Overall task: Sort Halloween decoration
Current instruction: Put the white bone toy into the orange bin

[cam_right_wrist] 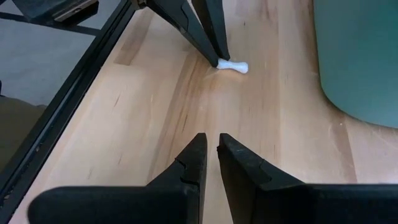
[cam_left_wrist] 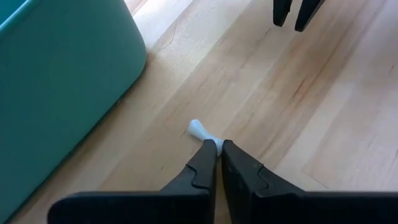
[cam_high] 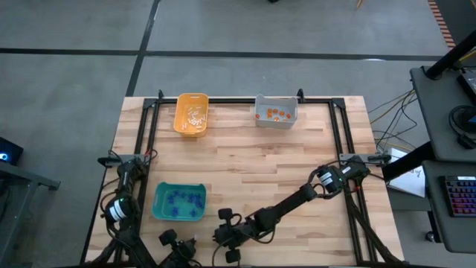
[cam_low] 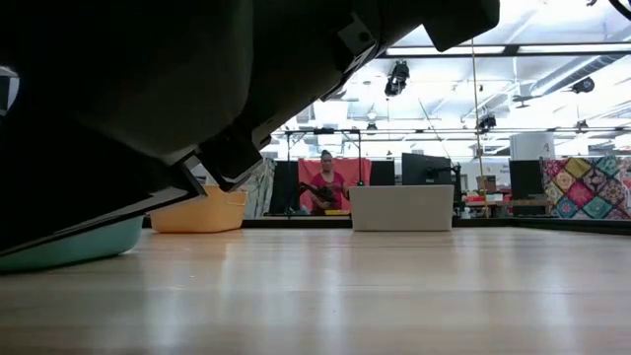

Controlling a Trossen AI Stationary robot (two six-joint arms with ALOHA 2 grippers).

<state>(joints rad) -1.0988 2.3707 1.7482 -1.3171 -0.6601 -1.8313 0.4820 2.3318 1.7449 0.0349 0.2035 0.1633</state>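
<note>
The left gripper [cam_left_wrist: 218, 146] pinches one end of a small white bone-shaped trinket [cam_left_wrist: 200, 130] at the teal bin's [cam_left_wrist: 56, 81] 4 o'clock; right gripper [cam_right_wrist: 211, 146] nearly closed, empty. No legible writing.

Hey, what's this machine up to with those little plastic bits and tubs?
It is sorting tiny Halloween trinkets by colour. The left pincer has shut on one end of a small white piece lying on the table beside the teal bin. The right pincer waits close by, holding nothing. White pieces sit in the orange bin, orange ones in the grey bin.

Left hand [cam_left_wrist: 217, 149] clamped on white trinket [cam_left_wrist: 200, 131]
</note>
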